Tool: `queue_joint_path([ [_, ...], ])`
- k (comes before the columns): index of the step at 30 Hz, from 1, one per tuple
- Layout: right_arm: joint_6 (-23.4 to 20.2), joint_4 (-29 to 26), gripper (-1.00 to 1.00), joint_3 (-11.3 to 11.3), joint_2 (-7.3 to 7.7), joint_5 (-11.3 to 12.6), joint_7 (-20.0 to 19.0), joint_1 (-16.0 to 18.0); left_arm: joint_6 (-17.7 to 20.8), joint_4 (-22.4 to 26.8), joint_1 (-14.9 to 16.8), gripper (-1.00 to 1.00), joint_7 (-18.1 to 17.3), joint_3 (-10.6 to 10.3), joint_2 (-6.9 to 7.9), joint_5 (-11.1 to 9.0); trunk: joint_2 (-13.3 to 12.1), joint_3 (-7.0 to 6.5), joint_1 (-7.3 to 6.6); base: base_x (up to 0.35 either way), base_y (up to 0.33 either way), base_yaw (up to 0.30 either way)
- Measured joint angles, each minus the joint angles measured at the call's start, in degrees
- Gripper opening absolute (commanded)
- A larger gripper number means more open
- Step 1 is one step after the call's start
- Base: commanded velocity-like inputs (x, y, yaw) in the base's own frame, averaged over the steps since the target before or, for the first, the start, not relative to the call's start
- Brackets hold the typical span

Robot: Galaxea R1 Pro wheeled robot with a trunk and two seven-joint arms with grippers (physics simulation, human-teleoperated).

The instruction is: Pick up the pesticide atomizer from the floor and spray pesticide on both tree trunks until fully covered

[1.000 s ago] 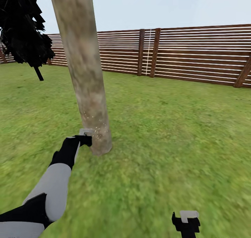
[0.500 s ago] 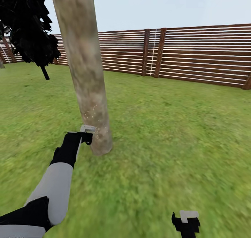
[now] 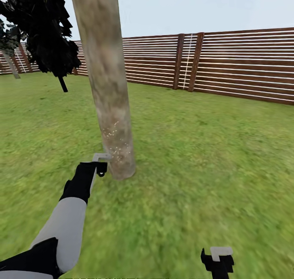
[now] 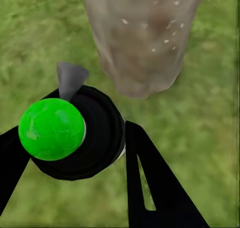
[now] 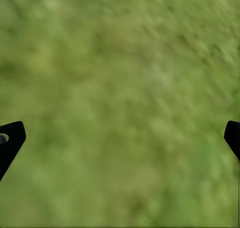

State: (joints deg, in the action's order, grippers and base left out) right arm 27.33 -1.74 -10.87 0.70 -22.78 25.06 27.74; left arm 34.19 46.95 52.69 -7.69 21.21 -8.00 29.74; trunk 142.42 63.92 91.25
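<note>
The pesticide atomizer (image 4: 75, 135) is already off the floor and in the left hand (image 4: 70, 153), whose black fingers (image 4: 155, 188) clamp either side of its round black body, so the pick-up is done. From the left wrist camera the bottle appears end-on, green cap (image 4: 51, 129) toward the lens, so its long axis runs roughly along the fingers, and its grey nozzle (image 4: 70, 78) juts from the body toward the tree trunk (image 4: 140, 42) just beyond the fingertips. In the head view the nozzle (image 3: 101, 157) sits almost against the base of that trunk (image 3: 110, 107), pointing at it from close range.

Spraying looks under way but far from finished (my reading of the specks): white flecks of pesticide (image 3: 115, 138) dot only the lowest stretch of the trunk, just ahead of and above the hand, while the mottled bark higher up shows none. The far side is hidden, so coverage there is unknown. The second tree is still to be treated.

The right hand (image 5: 120, 138) hangs low over bare grass (image 5: 125, 87), fingers spread wide with nothing between them. Far beyond the left hand stand a black cypress-like tree (image 3: 45, 30) and the slatted wooden fence (image 3: 228, 66).
</note>
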Motion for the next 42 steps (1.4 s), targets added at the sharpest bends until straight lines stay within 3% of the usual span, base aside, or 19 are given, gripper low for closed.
queue_joint_path([
  [18,0.0,0.0,1.0,0.0,0.2,0.0,0.0,0.0,-0.1,-1.9,-0.3,-1.0,0.8,0.3,0.35,-0.6,0.0,0.0,0.0,0.123,-0.238,0.006],
  [24,0.0,0.0,1.0,0.0,0.17,0.0,0.0,0.0,-0.1,-1.8,-2.3,-1.0,1.0,0.6,0.83,-0.5,0.0,0.0,-0.02,0.121,-0.243,0.242],
  [28,0.0,0.0,1.0,0.0,0.09,0.0,0.0,0.0,-0.3,-1.8,-3.0,-1.0,1.0,4.6,1.38,-0.2,0.0,0.0,-0.03,0.25,-0.178,0.232],
  [32,0.0,0.0,1.0,0.0,0.09,0.0,0.0,0.0,-0.4,-1.8,-3.3,-1.0,1.1,5.0,1.41,0.0,0.0,0.0,-0.02,0.203,-0.208,0.033],
  [36,0.0,0.0,1.0,0.0,0.09,0.0,0.0,0.0,-0.6,-1.7,-5.2,-1.0,4.7,4.7,1.13,-0.1,0.0,0.0,-0.02,0.137,-0.247,0.002],
  [37,0.0,0.0,1.0,0.0,0.05,0.0,0.0,0.0,-1.2,-1.7,-5.9,-1.0,5.1,4.7,1.08,-0.2,0.0,0.0,-0.01,0.085,-0.262,0.0],
  [38,0.0,0.0,1.0,0.0,0.01,0.0,0.0,0.0,-5.4,-1.3,-8.3,-1.0,5.6,4.8,1.12,0.0,0.0,0.01,-0.01,0.035,-0.269,0.071],
  [39,0.0,0.0,1.0,0.0,-0.01,0.0,0.0,0.0,-6.9,-1.1,-9.1,-1.0,5.9,4.8,1.13,0.1,0.0,0.0,-0.01,0.022,-0.271,0.14],
  [42,0.0,0.0,1.0,0.0,-0.06,0.0,0.0,0.0,-7.8,-0.7,-9.7,-1.0,6.1,4.8,1.14,0.1,0.0,0.0,0.0,0.032,-0.274,0.237],
])
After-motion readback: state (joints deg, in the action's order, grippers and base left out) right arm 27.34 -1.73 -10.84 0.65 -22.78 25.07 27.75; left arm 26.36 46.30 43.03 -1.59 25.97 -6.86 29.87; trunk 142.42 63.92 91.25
